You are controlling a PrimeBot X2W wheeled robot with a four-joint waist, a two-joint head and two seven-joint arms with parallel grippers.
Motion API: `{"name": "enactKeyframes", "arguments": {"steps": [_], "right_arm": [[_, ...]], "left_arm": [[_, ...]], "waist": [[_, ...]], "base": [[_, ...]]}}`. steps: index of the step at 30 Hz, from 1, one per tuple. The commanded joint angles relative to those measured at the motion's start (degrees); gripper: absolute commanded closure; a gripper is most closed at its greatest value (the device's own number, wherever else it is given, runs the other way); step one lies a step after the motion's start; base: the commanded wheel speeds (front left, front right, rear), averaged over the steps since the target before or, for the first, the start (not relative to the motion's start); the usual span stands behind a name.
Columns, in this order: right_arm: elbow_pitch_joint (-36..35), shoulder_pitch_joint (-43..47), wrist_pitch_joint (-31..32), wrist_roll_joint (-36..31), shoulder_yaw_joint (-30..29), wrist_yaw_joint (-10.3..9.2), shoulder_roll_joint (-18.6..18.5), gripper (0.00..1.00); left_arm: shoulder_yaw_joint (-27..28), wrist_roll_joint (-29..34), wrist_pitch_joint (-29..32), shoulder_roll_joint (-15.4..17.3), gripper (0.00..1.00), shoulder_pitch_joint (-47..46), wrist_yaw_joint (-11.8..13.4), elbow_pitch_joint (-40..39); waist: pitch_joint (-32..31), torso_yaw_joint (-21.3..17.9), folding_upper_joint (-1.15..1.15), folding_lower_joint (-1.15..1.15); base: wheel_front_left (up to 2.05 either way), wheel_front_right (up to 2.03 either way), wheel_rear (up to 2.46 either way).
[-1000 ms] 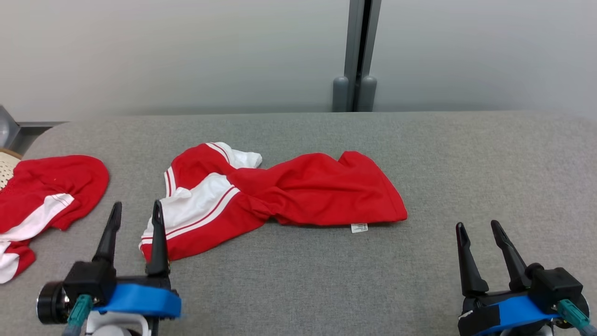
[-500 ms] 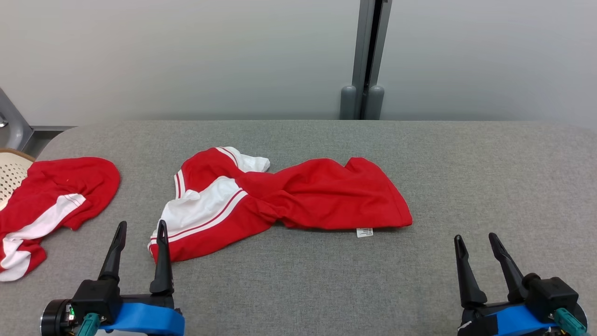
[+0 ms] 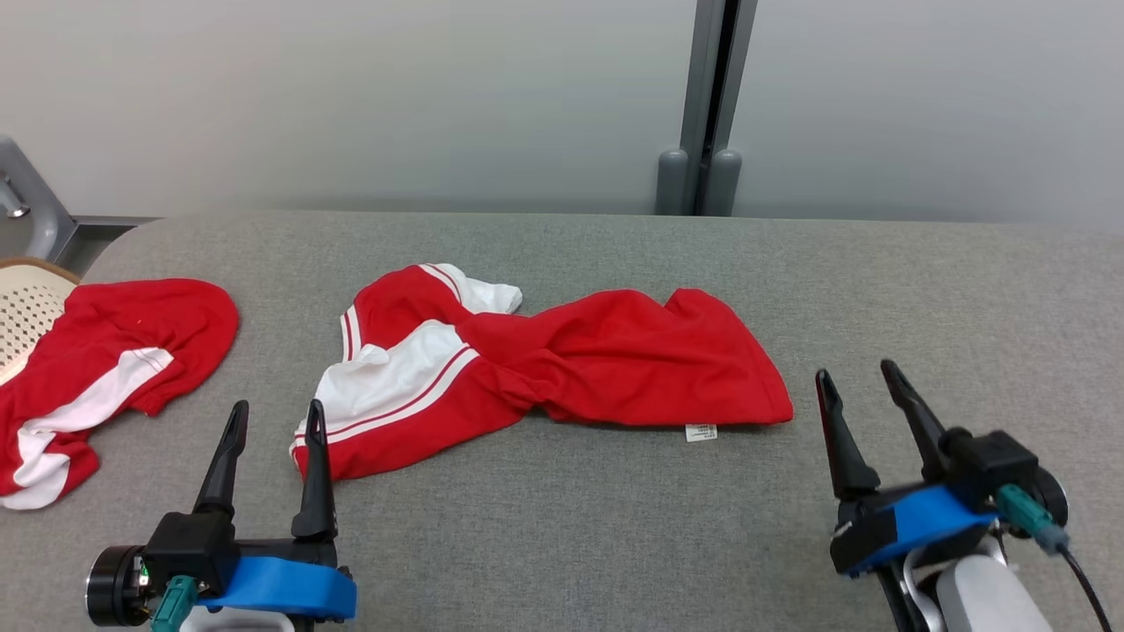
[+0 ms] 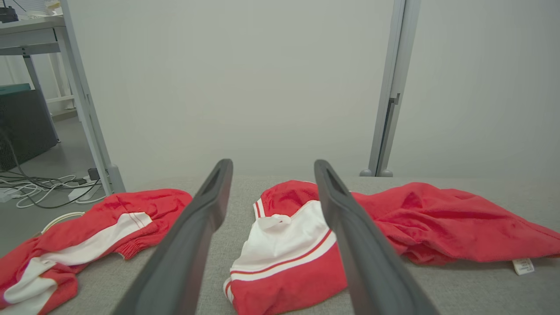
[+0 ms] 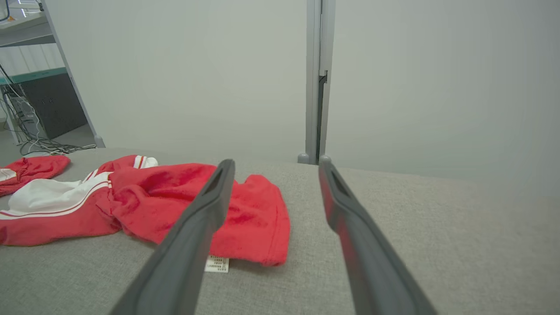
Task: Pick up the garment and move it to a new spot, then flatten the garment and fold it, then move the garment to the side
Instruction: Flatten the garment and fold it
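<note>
With my left pincer (image 3: 277,409) and right pincer (image 3: 856,371) both wide open and empty, the crumpled red-and-white jersey garment (image 3: 615,369) lying mid-way along the grey felt-covered desk (image 3: 615,544) could bunch further if I pinch only one twisted layer.

Pale grey wall (image 3: 351,96) behind, grey upright post (image 3: 713,96) between panels.

Left gripper (image 4: 272,166): fingers spread, nothing between them — framing the garment's (image 4: 415,227) white end.
Garment: crumpled, red-and-white, on the grey table (image 4: 463,288).
Second garment (image 4: 113,223): left of the garment, apart.
</note>
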Motion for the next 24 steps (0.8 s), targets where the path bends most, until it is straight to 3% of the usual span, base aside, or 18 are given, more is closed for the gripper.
{"name": "enactKeyframes", "arguments": {"steps": [1, 13, 19, 24], "right_arm": [[1.87, -3.36, 0.13, -0.2, 0.58, 0.0, -0.79, 0.0], [25.94, -20.18, 0.03, -1.27, 0.05, 0.01, -2.94, 0.0], [36.26, -22.84, -0.05, -0.5, -0.09, 0.01, -2.22, 0.0], [39.64, -21.99, -0.08, 0.56, -0.64, 0.01, -1.0, 0.0]], "left_arm": [[-0.05, 0.2, -0.14, -0.16, 0.0, -1.28, -0.17, -0.16], [-1.94, 0.34, -0.15, -1.61, 0.0, -5.05, -0.43, -1.17], [-2.22, 0.51, -0.15, -1.92, 0.0, -6.08, -0.2, -1.32], [-2.21, 0.52, -0.15, -2.07, 0.0, -6.61, -0.1, -0.88]], "waist": [[0.76, 0.73, 0.0, 0.0], [6.54, 5.49, 0.0, 0.0], [8.18, 6.53, 0.0, 0.0], [8.38, 6.51, 0.0, 0.0]], "base": [[0.0, 0.0, 0.0], [0.0, 0.0, 0.0], [0.0, 0.0, 0.0], [0.0, 0.0, 0.0]]}}
